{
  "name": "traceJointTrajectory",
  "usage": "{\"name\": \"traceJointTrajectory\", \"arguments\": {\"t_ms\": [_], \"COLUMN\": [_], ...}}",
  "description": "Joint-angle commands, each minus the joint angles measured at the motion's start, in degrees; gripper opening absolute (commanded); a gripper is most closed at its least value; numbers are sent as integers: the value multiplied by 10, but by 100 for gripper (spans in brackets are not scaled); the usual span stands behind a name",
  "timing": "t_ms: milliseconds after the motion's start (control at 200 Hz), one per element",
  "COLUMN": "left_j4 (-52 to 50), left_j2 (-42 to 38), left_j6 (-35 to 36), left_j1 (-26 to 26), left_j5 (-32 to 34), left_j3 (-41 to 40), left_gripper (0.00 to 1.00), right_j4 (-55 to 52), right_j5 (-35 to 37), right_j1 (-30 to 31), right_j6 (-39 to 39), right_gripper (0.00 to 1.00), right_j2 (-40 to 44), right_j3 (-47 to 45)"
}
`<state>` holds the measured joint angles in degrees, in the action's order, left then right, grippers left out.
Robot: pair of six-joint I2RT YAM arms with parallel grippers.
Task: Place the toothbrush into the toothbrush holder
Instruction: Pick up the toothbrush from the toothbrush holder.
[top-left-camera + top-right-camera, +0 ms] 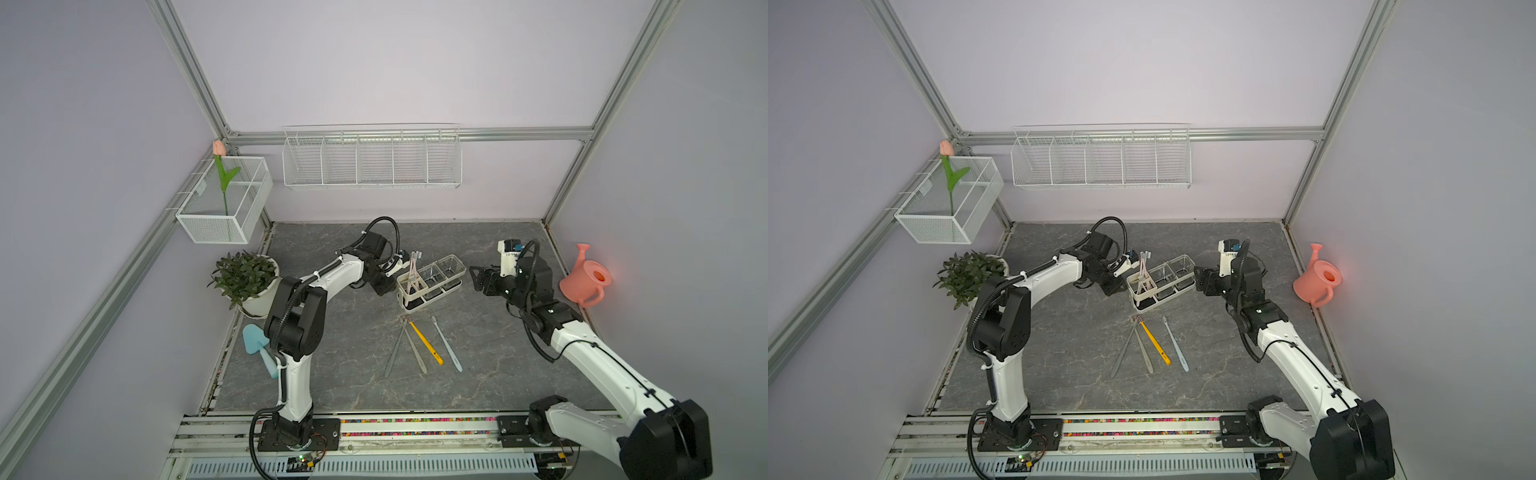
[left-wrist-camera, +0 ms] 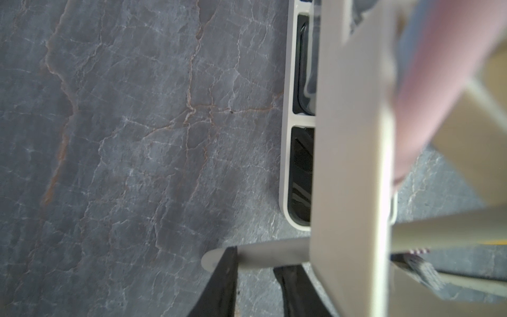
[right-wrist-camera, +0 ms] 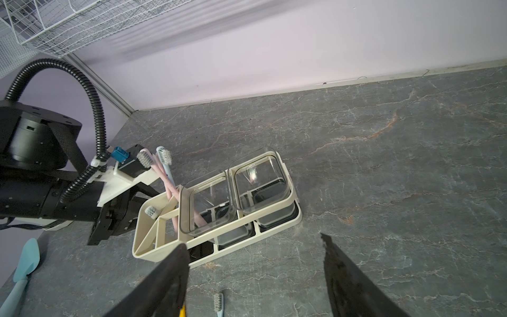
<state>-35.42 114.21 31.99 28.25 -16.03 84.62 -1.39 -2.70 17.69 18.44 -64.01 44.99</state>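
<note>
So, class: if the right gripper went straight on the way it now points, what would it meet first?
The right gripper would probably meet the toothbrush holder first, at its nearer end; depth is unclear.

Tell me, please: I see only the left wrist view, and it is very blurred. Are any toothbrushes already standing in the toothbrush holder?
Observer: Yes. A pink toothbrush and a light blue toothbrush stand in the end compartment of the toothbrush holder, the end next to the left gripper.
Operator: How many lie on the table?
Observer: Four, in front of the holder: two grey toothbrushes, a yellow toothbrush and a second light blue toothbrush.
</note>
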Motion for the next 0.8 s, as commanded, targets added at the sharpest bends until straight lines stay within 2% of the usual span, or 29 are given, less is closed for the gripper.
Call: {"name": "traceJointTrajectory", "arguments": {"t_ms": [0, 170, 550, 795], "left_j4": [-13, -19, 11, 18], "left_j2": [-14, -22, -60, -75], "left_j6": [-5, -26, -48, -56], "left_j1": [11, 28, 29, 31], "left_j5": [8, 27, 59, 73], "left_j3": [-20, -40, -91, -112], "left_gripper": [29, 26, 22, 14], "right_j4": [22, 22, 36, 23], "right_j5": [-16, -32, -67, -66], "right_j1": [-3, -3, -3, -2], "right_j6": [2, 12, 22, 19], "right_gripper": [79, 79, 79, 79], "right_j2": [-12, -47, -83, -83], "right_j3": [6, 23, 43, 50]}}
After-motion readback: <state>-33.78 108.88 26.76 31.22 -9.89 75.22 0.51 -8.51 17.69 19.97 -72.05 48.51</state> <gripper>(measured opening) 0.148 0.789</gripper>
